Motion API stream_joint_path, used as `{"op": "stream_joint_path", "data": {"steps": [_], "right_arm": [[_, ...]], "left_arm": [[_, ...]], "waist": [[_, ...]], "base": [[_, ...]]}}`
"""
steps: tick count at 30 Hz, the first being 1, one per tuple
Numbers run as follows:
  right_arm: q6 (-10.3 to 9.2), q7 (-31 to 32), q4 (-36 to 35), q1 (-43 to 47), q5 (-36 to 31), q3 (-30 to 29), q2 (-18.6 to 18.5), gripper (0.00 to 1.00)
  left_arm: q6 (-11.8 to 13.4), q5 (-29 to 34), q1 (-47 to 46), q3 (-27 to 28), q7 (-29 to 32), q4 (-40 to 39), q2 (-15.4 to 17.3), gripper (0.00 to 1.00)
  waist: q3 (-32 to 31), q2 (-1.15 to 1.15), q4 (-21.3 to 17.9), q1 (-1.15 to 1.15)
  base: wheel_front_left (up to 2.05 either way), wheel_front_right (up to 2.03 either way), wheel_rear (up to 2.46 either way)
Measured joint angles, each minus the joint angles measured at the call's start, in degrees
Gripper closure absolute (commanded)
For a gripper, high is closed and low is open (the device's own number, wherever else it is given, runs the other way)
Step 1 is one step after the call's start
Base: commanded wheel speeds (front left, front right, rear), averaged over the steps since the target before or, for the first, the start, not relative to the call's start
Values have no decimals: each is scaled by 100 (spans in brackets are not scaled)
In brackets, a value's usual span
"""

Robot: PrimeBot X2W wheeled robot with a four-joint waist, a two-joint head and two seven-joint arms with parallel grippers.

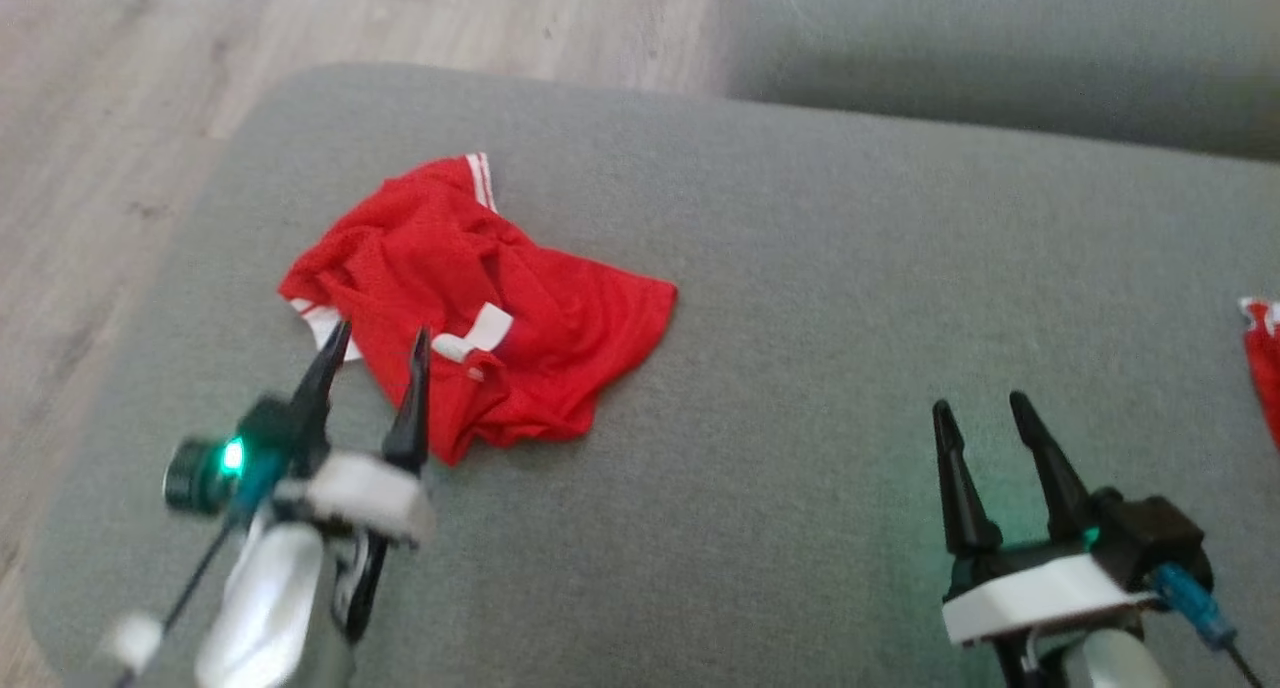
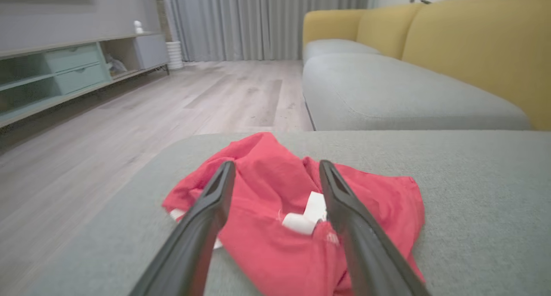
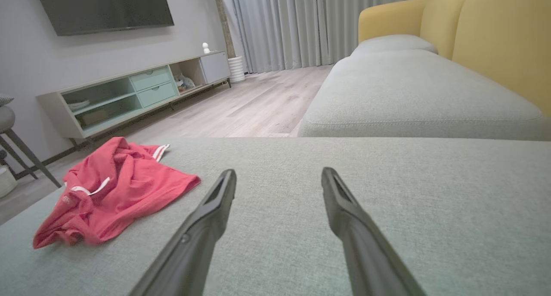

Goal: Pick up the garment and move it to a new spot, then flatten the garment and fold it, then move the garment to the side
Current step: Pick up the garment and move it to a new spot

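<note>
Red mesh garment point(image 1: 480, 298) in a crumpled heap on the left part of the grey cushion point(image 1: 800, 268), close to its rounded edge and the wood floor point(image 1: 100, 118) beyond. White trim and a white drawstring point(image 1: 485, 330) among the folds. Not yet lifted, moved, flattened or folded: judged the very first step, with the whole task left.

Left end effector point(image 1: 383, 330) spread wide and holding nothing, tips at the near left edge of the heap; in the left wrist view, long dark fingers point(image 2: 211, 205) framing the fabric on either side. Right end effector point(image 1: 979, 403) also wide open and empty, over bare cushion, well apart from the garment.

Around: a second grey seat point(image 1: 1000, 58) behind, yellow backrests point(image 2: 473, 50), a low pale-green media unit point(image 3: 150, 87) across the floor. At the right edge of the head view, a scrap of red point(image 1: 1262, 358) with white, possibly another garment, cut off too much to say.

Nothing lying between either end effector and the heap. Likely trouble only from the cushion edge nearby and from bunched layers, easy to pinch several at once.
</note>
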Motion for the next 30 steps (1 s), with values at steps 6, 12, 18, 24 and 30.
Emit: {"op": "stream_joint_path", "data": {"steps": [6,12,18,24,30], "right_arm": [[-1,0,-65,-344,-99,4,-1,0],[-1,0,-65,-539,-98,36,-3,0],[0,0,-24,-603,-97,30,-4,0],[-1,0,22,-622,-86,44,-4,0],[-1,0,131,-619,-16,79,-4,0]], "left_arm": [[-192,-157,-1070,-466,920,907,73,0],[-237,-389,-1546,-731,1483,1744,314,0],[-237,-769,-1695,-1106,1647,2168,381,0],[-237,-1107,-1717,-1412,1513,2170,508,100],[-237,-1156,-1652,-1625,925,1569,722,100]], "waist": [[465,0,-225,0],[781,0,-514,0],[899,0,-741,-1],[794,0,-810,-1],[531,0,-889,-2]], "base": [[0,0,0],[0,0,0],[0,0,0],[0,0,0],[0,0,0]]}}
